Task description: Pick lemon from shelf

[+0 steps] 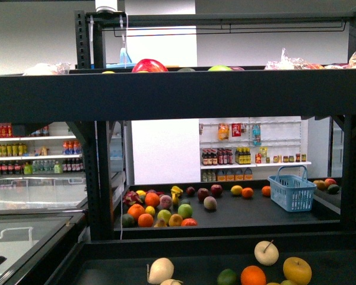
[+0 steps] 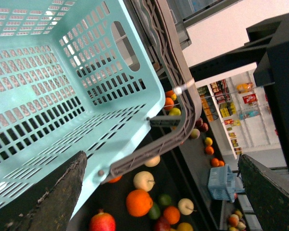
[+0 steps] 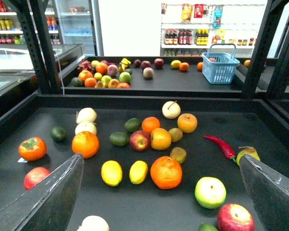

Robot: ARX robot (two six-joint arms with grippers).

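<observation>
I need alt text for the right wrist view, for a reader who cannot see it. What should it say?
Two small bright-yellow oval lemons lie side by side on the black metal shelf tray, among oranges, apples and other fruit, just ahead of the open right gripper. Behind, a farther tray holds more fruit and a light-blue plastic basket.

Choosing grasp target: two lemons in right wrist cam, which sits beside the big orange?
The slimmer lemon, nearly touching the big orange; the rounder lemon lies on its other side, farther from that orange.
</observation>
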